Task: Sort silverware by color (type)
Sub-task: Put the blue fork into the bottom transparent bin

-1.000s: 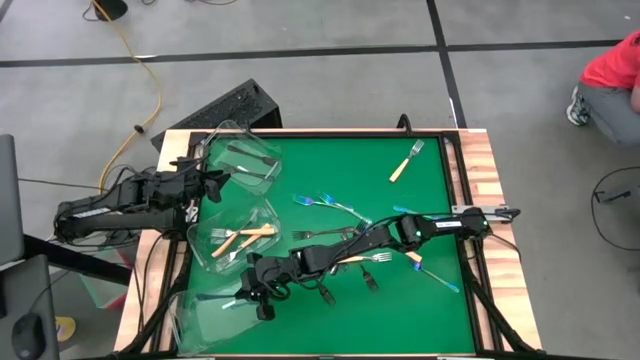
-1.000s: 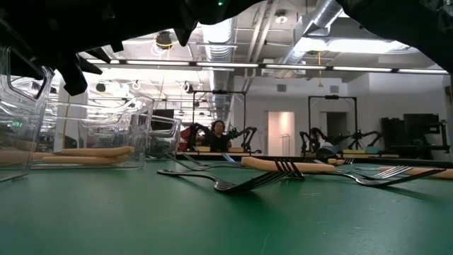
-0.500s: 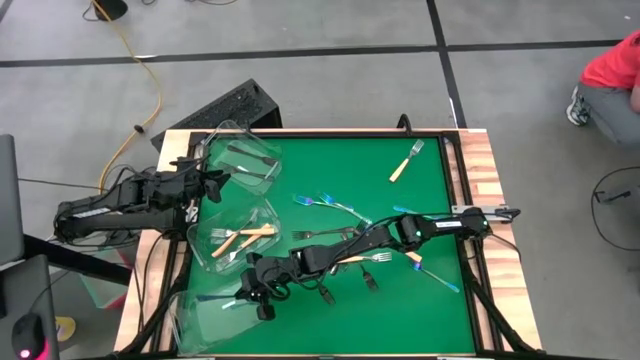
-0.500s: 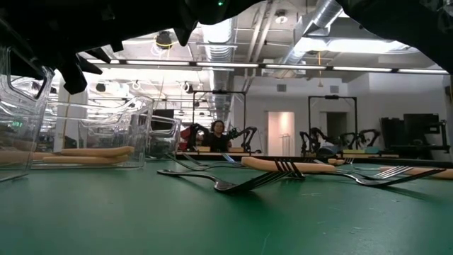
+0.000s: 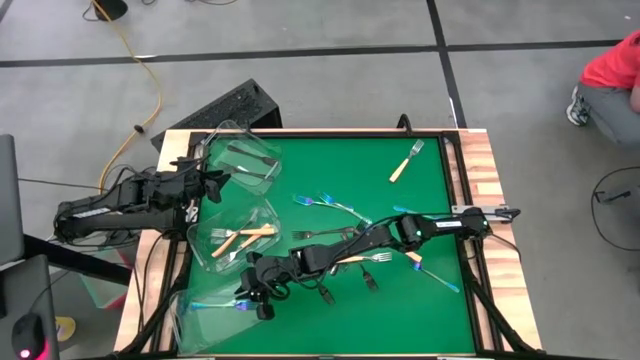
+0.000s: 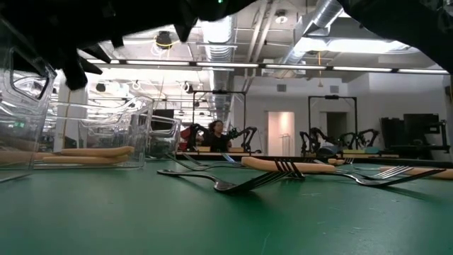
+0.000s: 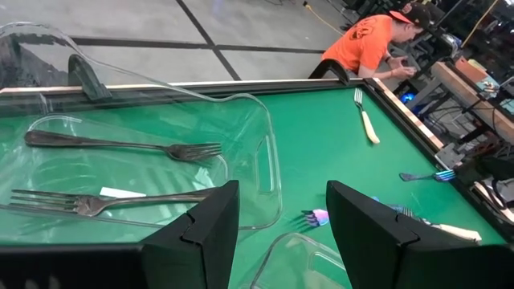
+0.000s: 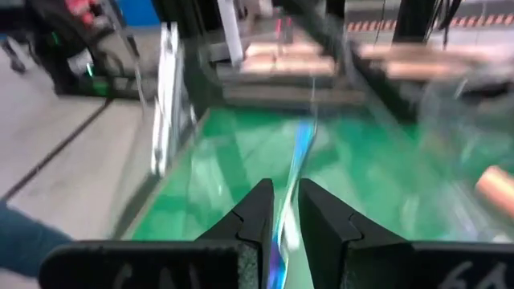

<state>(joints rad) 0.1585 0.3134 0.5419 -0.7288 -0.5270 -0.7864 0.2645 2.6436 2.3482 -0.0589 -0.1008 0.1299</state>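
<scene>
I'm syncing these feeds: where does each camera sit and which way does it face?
High: overhead, straight down; both arms, green table.
Low: table height, level across forks into the room; arms overhead.
Left wrist: looks past left claw at grey forks in a tub.
Right wrist: looks past right claw at blue fork.
Shared: cream-handled fork.

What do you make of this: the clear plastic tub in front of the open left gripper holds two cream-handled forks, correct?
Not quite. The clear plastic tub in front of the open left gripper holds two silver-grey all-metal forks, not cream-handled ones. The left wrist view shows them lying side by side inside it.
</scene>
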